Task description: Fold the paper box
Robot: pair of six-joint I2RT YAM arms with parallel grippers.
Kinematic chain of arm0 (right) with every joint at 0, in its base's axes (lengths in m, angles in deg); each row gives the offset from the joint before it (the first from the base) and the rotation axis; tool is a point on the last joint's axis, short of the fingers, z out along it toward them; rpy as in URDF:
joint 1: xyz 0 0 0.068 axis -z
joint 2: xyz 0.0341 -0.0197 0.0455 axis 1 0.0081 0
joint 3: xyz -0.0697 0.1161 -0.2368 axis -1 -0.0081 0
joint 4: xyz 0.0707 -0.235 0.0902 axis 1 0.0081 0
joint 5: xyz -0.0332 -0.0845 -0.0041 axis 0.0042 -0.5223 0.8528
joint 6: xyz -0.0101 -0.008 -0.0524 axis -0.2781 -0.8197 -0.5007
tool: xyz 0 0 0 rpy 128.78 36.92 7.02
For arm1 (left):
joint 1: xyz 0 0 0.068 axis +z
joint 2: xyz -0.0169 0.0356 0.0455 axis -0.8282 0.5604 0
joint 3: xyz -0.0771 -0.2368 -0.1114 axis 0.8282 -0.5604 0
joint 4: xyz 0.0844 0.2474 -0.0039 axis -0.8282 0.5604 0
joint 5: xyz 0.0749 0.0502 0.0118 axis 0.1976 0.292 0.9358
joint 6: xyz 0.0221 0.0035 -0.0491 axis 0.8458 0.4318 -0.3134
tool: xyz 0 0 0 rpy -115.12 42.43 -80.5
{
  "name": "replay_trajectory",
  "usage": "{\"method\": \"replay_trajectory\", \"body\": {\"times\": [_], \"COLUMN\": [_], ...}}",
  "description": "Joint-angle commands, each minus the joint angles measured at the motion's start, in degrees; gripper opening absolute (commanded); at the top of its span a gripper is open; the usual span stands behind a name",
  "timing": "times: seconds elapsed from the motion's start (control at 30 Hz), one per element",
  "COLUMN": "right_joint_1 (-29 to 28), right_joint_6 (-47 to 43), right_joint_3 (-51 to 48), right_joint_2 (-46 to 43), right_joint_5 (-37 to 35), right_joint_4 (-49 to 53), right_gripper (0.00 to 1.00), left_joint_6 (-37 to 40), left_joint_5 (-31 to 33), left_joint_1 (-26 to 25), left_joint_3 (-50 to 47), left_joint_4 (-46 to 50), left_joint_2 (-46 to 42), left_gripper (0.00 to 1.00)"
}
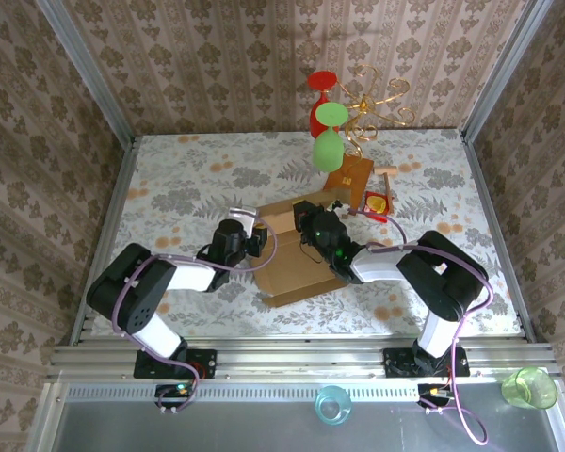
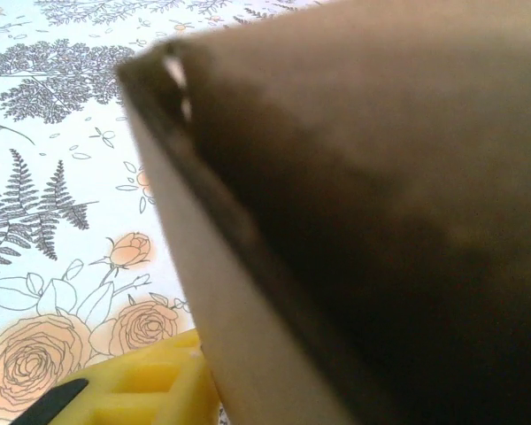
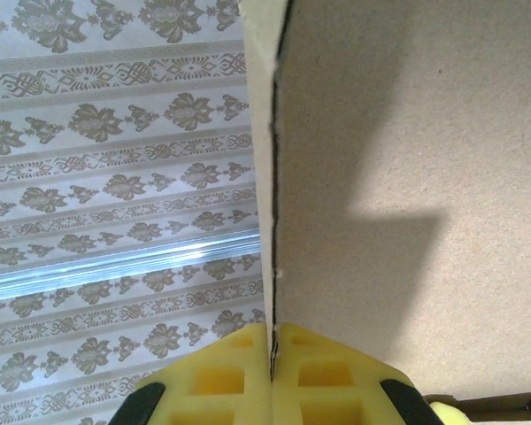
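Light-brown cardboard makes up the paper box (image 1: 287, 278), a die-cut mailer lying mid-table between the arms. The black right gripper (image 3: 272, 359) has its yellow pads pressed together on the thin edge of an upright flap. The black left gripper (image 1: 255, 243) sits at the box's left side; whether its jaws pinch anything I cannot tell. The step looks like raising a wall. Next, that flap needs creasing inward while the left side is braced. The left wrist view is blurred, with one yellow finger (image 2: 150, 390) cut off at the near edge.
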State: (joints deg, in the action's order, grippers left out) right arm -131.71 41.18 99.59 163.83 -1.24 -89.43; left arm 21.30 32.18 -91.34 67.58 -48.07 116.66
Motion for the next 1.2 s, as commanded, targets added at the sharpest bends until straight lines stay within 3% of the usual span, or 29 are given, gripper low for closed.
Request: {"method": "replay_trajectory", "body": {"times": [0.0, 0.23, 0.57, 0.73, 0.93, 1.03, 1.17], "right_joint_1": [-1.0, -1.4, -2.2, -2.8, -3.2, -3.2, -3.1], "right_joint_6": [1.1, 2.7, 3.4, 4.4, 5.7, 6.3, 6.9], "right_joint_3": [0.2, 0.2, 0.2, 0.2, 0.4, 0.4, 0.4], "right_joint_2": [0.1, 1.2, 0.0, -0.2, -2.3, -3.1, -3.9], "right_joint_5": [-0.4, -0.7, -2.2, -2.5, -3.4, -3.7, -3.5], "right_joint_4": [4.7, 3.9, 6.8, 8.3, 12.7, 14.5, 16.3], "right_gripper": [0.0, 0.0, 0.0, 0.0, 0.0, 0.0, 0.0], "left_joint_6": [-1.2, -2.9, -5.6, -8.7, -16.5, -18.9, -17.0], "left_joint_5": [3.2, 9.5, 21.6, 29.0, 39.2, 42.1, 42.2], "left_joint_1": [-0.7, -2.2, -5.6, -7.2, -8.5, -8.6, -8.7], "left_joint_3": [1.2, 1.8, 3.8, 6.3, 10.3, 11.1, 10.3], "left_joint_4": [0.9, 2.0, 5.9, 11.4, 24.9, 29.0, 27.7], "left_joint_2": [1.7, 4.0, 5.9, 7.0, 7.6, 7.6, 7.3], "left_gripper": [0.34, 0.32, 0.0, 0.0, 0.0, 0.0, 0.0]}}
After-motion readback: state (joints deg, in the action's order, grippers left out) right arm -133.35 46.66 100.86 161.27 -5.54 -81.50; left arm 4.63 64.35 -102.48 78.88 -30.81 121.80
